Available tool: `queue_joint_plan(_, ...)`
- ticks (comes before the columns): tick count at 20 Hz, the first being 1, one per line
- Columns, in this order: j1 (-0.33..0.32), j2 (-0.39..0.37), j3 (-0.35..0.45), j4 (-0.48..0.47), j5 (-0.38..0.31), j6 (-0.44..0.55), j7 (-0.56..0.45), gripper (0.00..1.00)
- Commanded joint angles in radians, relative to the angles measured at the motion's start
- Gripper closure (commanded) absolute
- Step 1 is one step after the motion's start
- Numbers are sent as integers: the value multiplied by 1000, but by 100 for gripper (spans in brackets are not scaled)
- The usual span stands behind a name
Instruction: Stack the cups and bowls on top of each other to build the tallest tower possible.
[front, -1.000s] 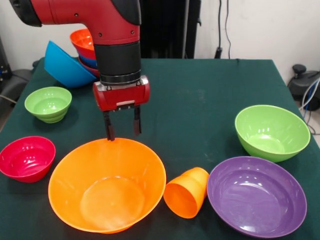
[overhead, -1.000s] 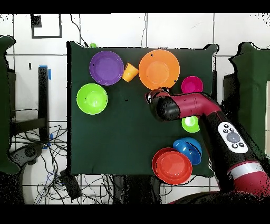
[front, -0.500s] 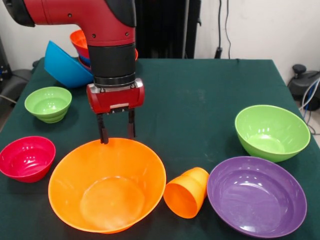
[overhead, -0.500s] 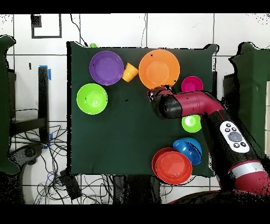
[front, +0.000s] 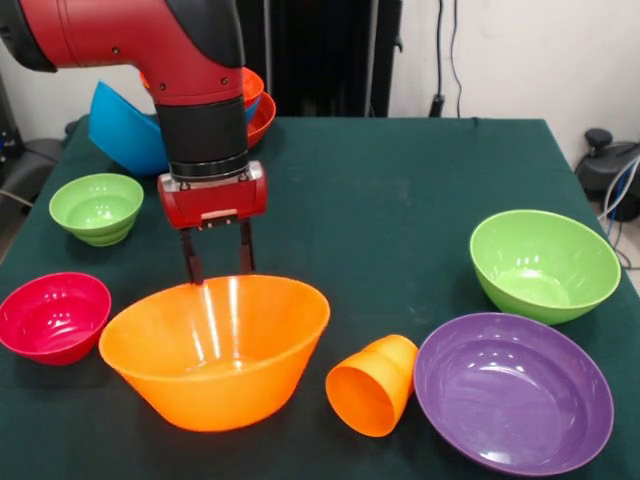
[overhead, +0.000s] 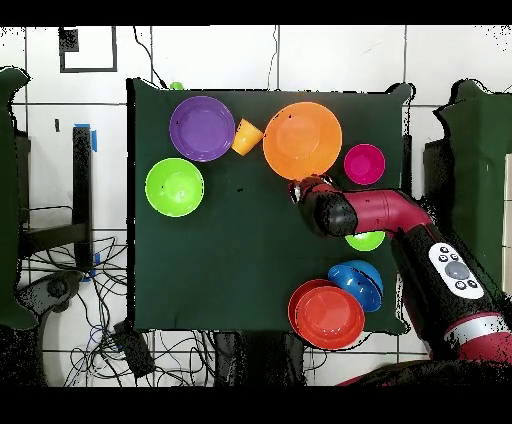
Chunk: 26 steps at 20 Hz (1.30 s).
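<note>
At the far rim of the large orange bowl (front: 215, 350), the gripper (front: 216, 257) is seen open, the bowl tipped, its near side raised, beside the orange tumbler (front: 372, 385); carriage to the tower (overhead: 327, 313) is judged next.

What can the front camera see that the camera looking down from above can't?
Only the front view shows the red tool open at the large orange plastic bowl's far rim. Only the overhead view shows the whole dark green table and the tangled cables on the floor. Both show the small orange plastic cup lying tipped beside the large purple plastic bowl.
</note>
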Motion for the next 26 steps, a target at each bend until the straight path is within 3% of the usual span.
queue_joint_plan(1, -5, 80, 15, 59, -69, 1, -105, 0)
queue_joint_plan(10, 7, 122, -2, 38, -107, -59, -73, 0)
queue_joint_plan(26, -8, 119, 25, 42, -106, -23, -107, 0)
